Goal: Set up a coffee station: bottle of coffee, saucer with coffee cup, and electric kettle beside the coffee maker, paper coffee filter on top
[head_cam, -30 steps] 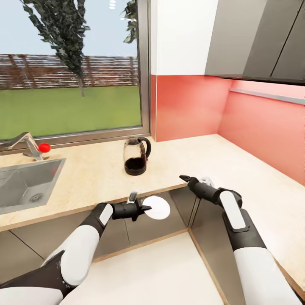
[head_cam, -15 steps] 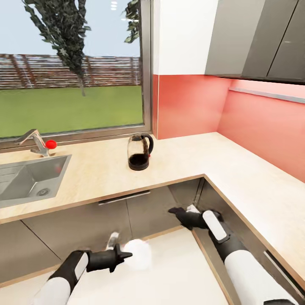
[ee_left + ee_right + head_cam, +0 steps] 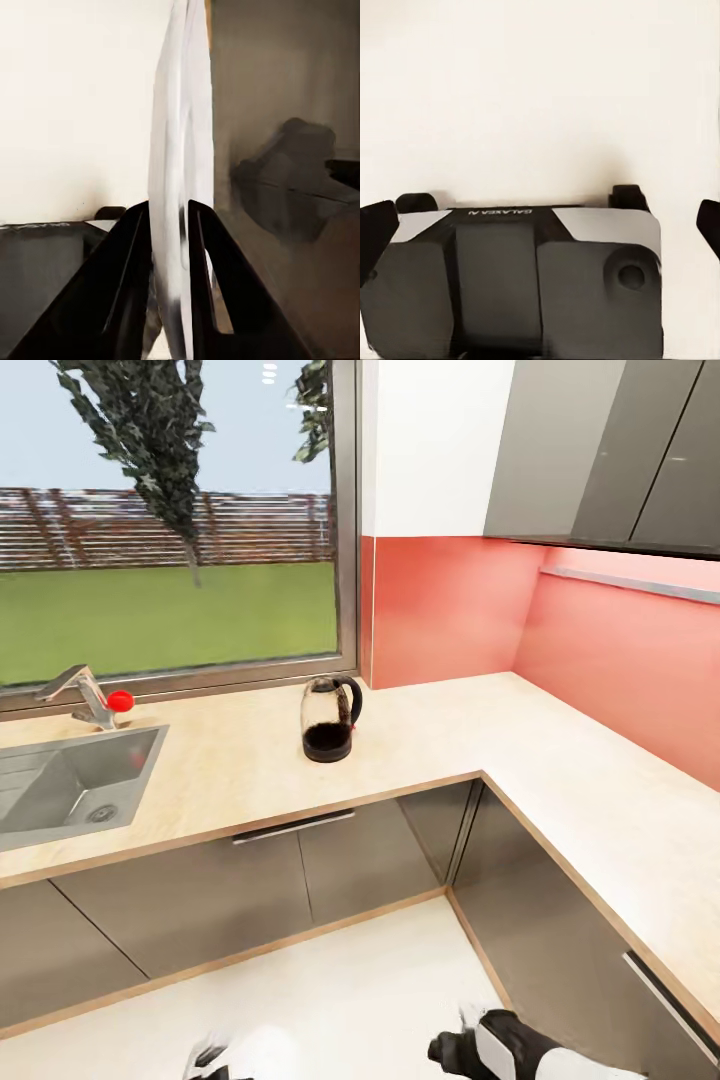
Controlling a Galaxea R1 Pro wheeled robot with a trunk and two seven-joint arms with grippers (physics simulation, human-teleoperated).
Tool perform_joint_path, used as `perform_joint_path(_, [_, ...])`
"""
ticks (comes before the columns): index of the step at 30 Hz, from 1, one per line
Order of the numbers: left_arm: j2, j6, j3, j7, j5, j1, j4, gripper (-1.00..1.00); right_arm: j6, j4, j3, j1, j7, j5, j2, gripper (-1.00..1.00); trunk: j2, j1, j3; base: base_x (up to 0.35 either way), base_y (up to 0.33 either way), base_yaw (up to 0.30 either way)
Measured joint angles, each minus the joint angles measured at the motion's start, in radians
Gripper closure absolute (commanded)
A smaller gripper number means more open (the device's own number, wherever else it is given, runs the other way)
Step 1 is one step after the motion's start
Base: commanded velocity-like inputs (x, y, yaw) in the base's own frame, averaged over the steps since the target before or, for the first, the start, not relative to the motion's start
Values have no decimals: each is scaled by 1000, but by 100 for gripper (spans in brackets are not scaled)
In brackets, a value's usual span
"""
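Lettering seen from the right wrist: "GALAXEA AI", small light print, upside down as shown
Stands on: the black strip between the pale grey panels at the top edge of the robot's base (image 3: 510,217)
Kettle, counter, cabinets, window: no readable text, label or number

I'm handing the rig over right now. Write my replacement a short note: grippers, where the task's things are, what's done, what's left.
Left gripper: shut on the saucer, held edge-on between its fingers; in the head view the saucer is low above the floor.
Right gripper: fingertips sit at the edges of the right wrist view, spread wide apart with nothing between them, so it is open; its arm is low at the head view's bottom edge.
Electric kettle: upright on the countertop, near the window corner.
Done: saucer picked up.
Left: set the saucer beside the coffee maker, then the cup, filter, coffee bottle and kettle.
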Motion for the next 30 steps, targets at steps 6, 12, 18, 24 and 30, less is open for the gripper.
perform_joint_path(6, [23, -105, 2, 216, -22, 33, 0, 100, -100, 52, 23, 92, 108, 158, -8, -100, 0, 0, 0, 0, 0, 0])
perform_joint_path(12, [50, -189, 1, 313, -23, 39, 2, 100, -151, 58, 24, 118, 115, 173, -11, -100, 0, 0, 0, 0, 0, 0])
perform_joint_path(18, [55, -230, 0, 410, -69, 68, 2, 100, -182, 59, 24, 121, 109, 175, -10, -100, 0, 0, -1, 0, 0, 79])
perform_joint_path(24, [50, -234, 0, 490, -132, 72, 1, 100, -184, 59, 24, 122, 106, 175, -10, -100, 0, 0, -6, 0, 0, 225])
perform_joint_path(30, [50, -234, 0, 511, -141, 72, 1, 100, -183, 59, 24, 123, 81, 175, -9, -100, 0, 0, -8, 0, 0, 268])
